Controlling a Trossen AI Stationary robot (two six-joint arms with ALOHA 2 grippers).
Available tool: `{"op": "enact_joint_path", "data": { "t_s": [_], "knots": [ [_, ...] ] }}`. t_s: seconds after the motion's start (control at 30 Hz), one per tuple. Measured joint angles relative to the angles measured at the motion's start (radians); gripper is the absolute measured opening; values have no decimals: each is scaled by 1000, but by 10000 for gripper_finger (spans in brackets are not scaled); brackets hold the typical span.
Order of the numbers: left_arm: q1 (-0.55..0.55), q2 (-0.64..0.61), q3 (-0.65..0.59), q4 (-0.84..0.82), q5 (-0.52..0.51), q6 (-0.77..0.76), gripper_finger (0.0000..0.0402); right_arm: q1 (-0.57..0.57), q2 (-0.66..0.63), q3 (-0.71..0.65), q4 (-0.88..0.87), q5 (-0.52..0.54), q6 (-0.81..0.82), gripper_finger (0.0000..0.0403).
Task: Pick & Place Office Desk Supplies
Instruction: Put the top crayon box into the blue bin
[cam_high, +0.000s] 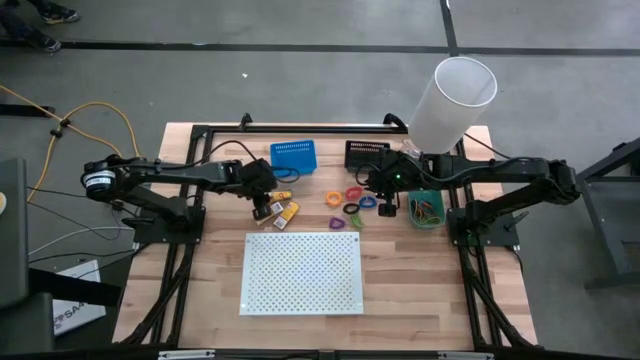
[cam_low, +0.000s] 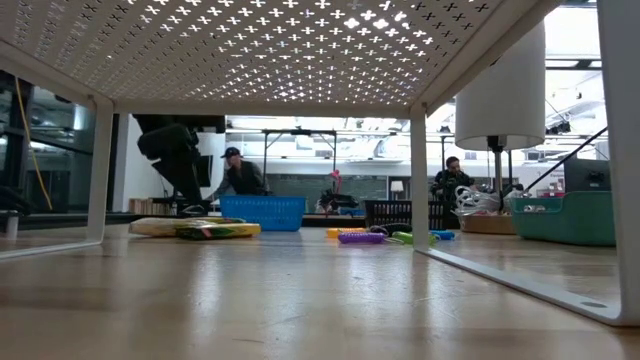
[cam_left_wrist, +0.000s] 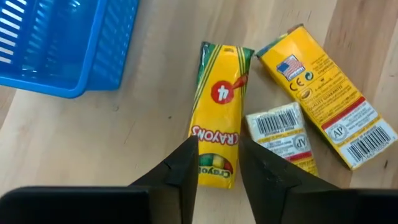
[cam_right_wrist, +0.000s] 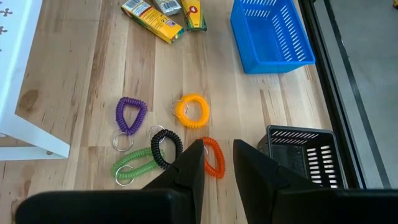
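From above, my left gripper (cam_high: 262, 203) hung over the cluster of yellow rectangular crayon packets (cam_high: 282, 212) lying just in front of the blue slotted plastic bin (cam_high: 293, 156), while my right gripper (cam_high: 385, 205) hovered beside the scattered bright coiled plastic loops (cam_high: 350, 202). My left arm was plainly the nearer one to the packets.

At table height, the packets (cam_low: 195, 228) lay flat on the wooden table (cam_low: 300, 300), with the blue bin (cam_low: 262, 212) behind them.

Through my left wrist camera, the yellow four-count crayon packet (cam_left_wrist: 219, 106) ran lengthwise straight away from my fingers (cam_left_wrist: 183, 171), its near end sitting in the gap between them. They were parted and gripped nothing.

Through my right wrist camera, the orange coiled loop (cam_right_wrist: 213, 157) lay just ahead of my fingers (cam_right_wrist: 189, 168), which stood apart, empty.
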Motion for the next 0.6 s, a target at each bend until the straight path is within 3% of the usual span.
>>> {"op": "enact_joint_path", "data": {
  "t_s": [0.3,0.6],
  "knots": [
    [0,0,0,-2,1,28,177,0,0,0,0,0,0,74],
    [-4,53,0,2,-6,51,184,0,0,0,0,0,0,74]
  ]
}}
